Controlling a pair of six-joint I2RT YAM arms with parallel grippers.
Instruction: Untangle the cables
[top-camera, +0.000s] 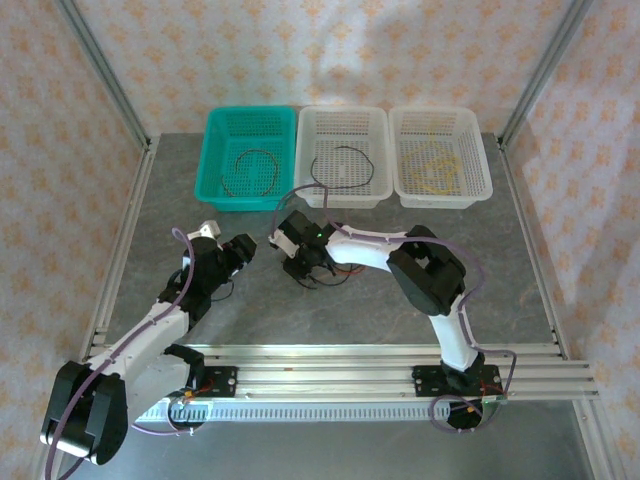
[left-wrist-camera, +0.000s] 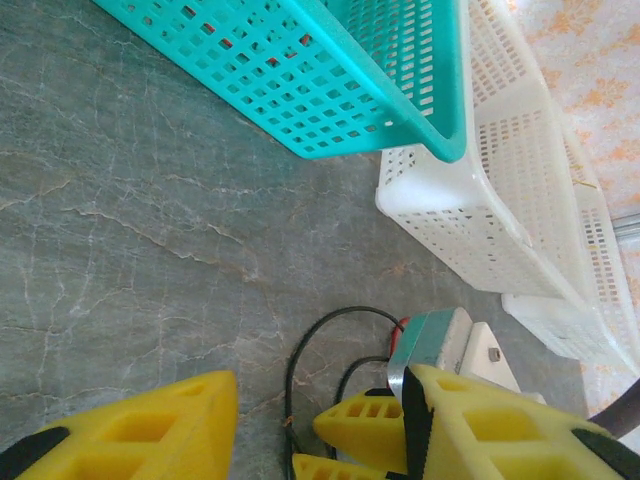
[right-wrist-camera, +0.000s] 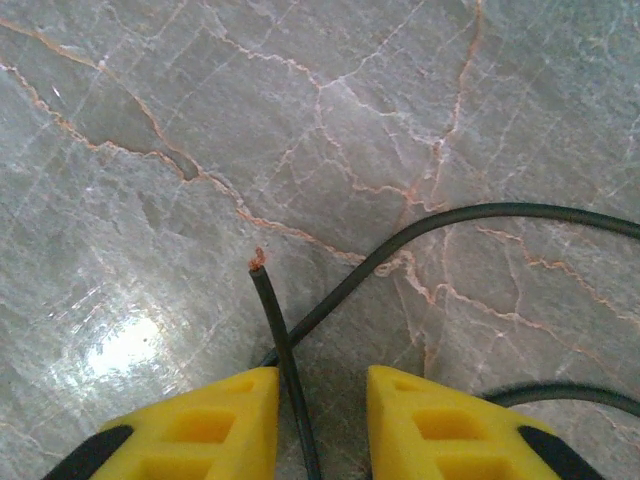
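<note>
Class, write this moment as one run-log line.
left gripper: open | right gripper: open, straddling black cable | cable lying on table

Grey marbled table (top-camera: 520, 290), teal basket (top-camera: 252, 111), 2 white baskets (top-camera: 345, 110), seemingly black cable (right-wrist-camera: 400, 238).

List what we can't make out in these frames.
- Right wrist view: the black cable runs off the bottom edge between the fingers of the right pincer; contact unseen.
- Top view: the yellow cable in the right-hand white basket is too small to judge knots.
- Left wrist view: the teal basket wall mostly screens its contents.
</note>
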